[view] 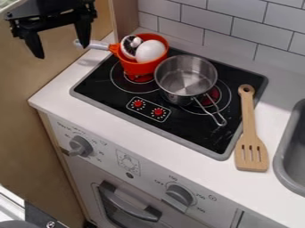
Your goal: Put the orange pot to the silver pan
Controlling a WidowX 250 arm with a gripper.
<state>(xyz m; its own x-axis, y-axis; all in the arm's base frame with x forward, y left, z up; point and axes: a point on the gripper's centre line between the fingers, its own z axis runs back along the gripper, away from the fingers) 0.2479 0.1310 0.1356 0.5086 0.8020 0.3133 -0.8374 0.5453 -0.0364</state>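
At the upper left of the camera view my gripper [62,44] hangs open, its two fingers apart with nothing between them, left of the orange pot. The orange pot [138,67] stands on the stove's back left burner, holding a white egg-like object [150,51] and a round black-and-white object [130,45]. Its white handle points left towards my gripper. Just right of the pot, the silver pan [184,80] sits on the right burner, empty inside, with its wire handle pointing to the lower right.
A wooden slotted spatula [250,133] lies right of the black stove top [179,133]. At the right edge is a grey sink [292,151]. A tiled wall [229,26] rises behind the stove, and knobs line the counter's front.
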